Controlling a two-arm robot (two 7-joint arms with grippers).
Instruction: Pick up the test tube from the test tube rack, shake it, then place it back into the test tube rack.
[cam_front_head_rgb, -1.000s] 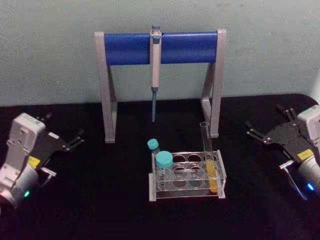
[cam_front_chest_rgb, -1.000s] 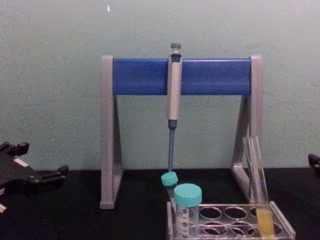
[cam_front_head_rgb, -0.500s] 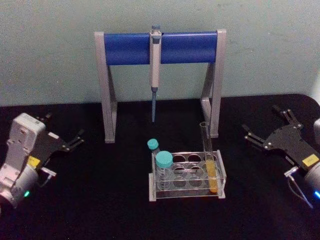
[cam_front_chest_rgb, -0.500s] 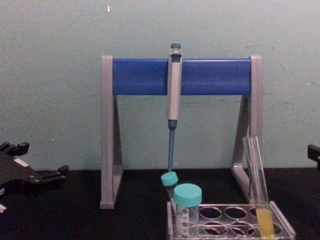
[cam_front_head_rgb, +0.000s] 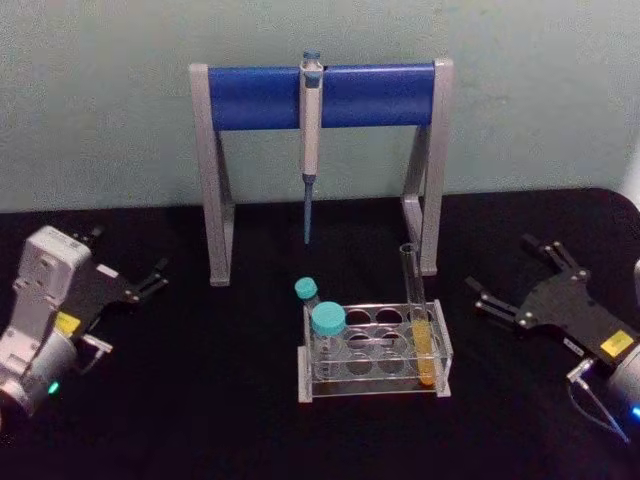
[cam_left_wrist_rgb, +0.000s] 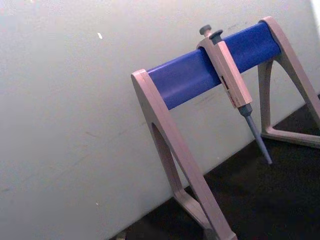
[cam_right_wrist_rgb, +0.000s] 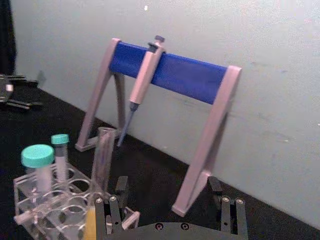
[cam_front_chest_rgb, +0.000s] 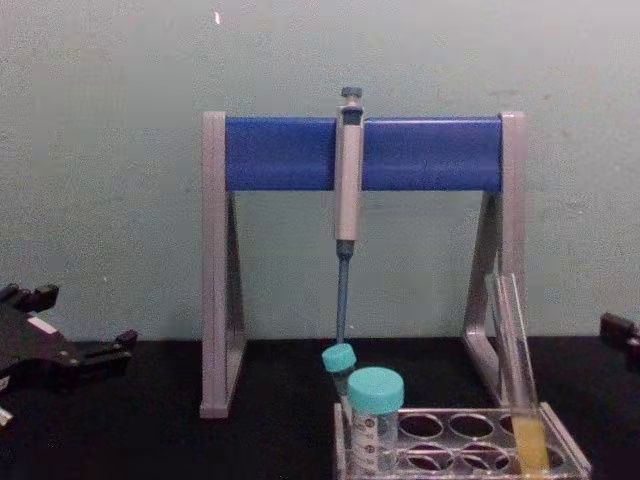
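The test tube (cam_front_head_rgb: 417, 315) leans in the right end of the test tube rack (cam_front_head_rgb: 375, 385). To its right, the right gripper (cam_front_head_rgb: 505, 275) hangs wide open and empty. Closing off-centre could tip the tube. The left gripper (cam_front_head_rgb: 128, 252) rests open, far left.

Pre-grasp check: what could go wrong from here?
The test tube leans in the test tube rack, so the open right gripper may knock it over. The pipette stand leg is close behind the tube; a finger could clip it. The tube is capless: shaking may spill liquid. The left gripper sits parked.
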